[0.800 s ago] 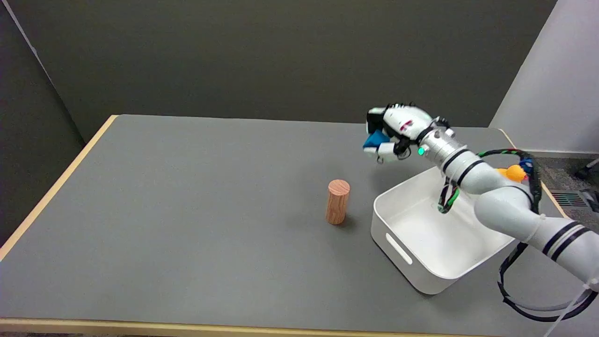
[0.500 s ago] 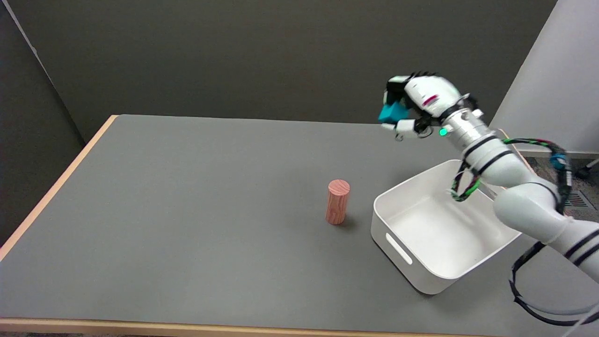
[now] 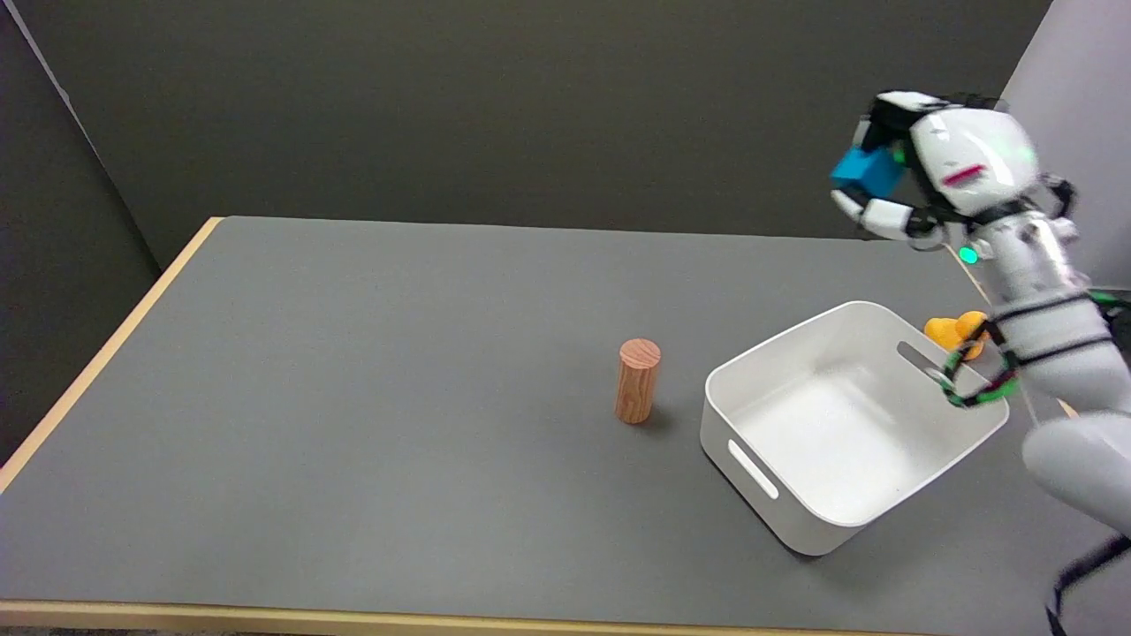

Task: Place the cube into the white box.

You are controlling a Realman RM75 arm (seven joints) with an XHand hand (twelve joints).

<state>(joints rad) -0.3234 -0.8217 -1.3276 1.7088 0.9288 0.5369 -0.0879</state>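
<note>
High above the tabletop (image 3: 353, 371), at the picture's upper right, your right robot hand (image 3: 937, 177) grasps the blue cube (image 3: 864, 170), its fingers curled around it (the cube hangs in the air, up and beyond the box's far side). Below it, the white box (image 3: 778, 530) sits on the tabletop with its inside showing. Just left of the box, a wooden cylinder (image 3: 637, 381) stands upright. Beyond the box's far right corner lies a small orange thing (image 3: 945, 330).
</note>
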